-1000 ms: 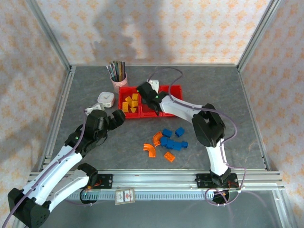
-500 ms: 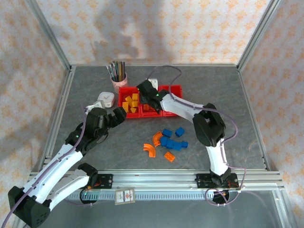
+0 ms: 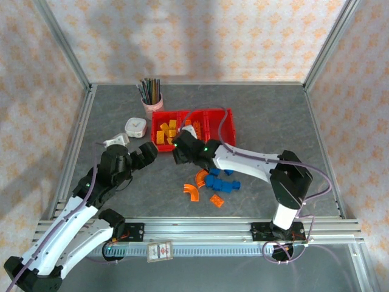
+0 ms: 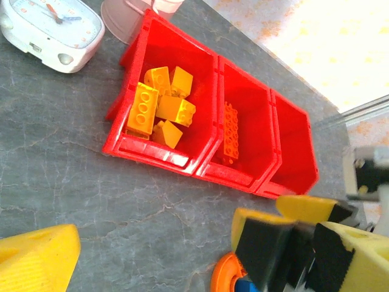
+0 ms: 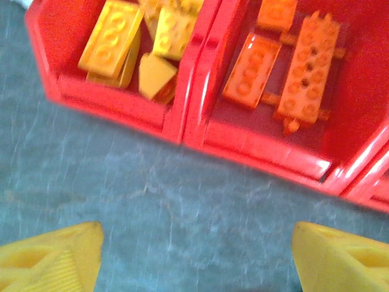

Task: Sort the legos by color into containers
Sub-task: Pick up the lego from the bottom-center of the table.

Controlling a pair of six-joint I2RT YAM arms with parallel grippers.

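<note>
Containers (image 4: 152,155): three joined red bins, mid-table toward the far edge. The left bin holds yellow blocks (image 4: 143,109) and the middle bin holds orange pieces (image 5: 307,67).

Right gripper (image 5: 196,243): over bare table just in front of the bins' near wall, about at the left/middle divider. Its fingers are spread wide with nothing between them.

Left gripper (image 3: 148,152): released, jaws wide, off the left bin's front corner and not touching it.

Loose legos, centre toward the near edge: orange arches (image 3: 192,185), blue blocks (image 3: 220,181) and one orange block (image 3: 217,199). All lie on the near side of the right gripper, apart from its fingers. Blue count is unclear because they overlap.

Table (image 3: 273,115) is bare toward the right edge. Clock (image 3: 135,126) and pen cup (image 3: 152,108) crowd the far-left side.
</note>
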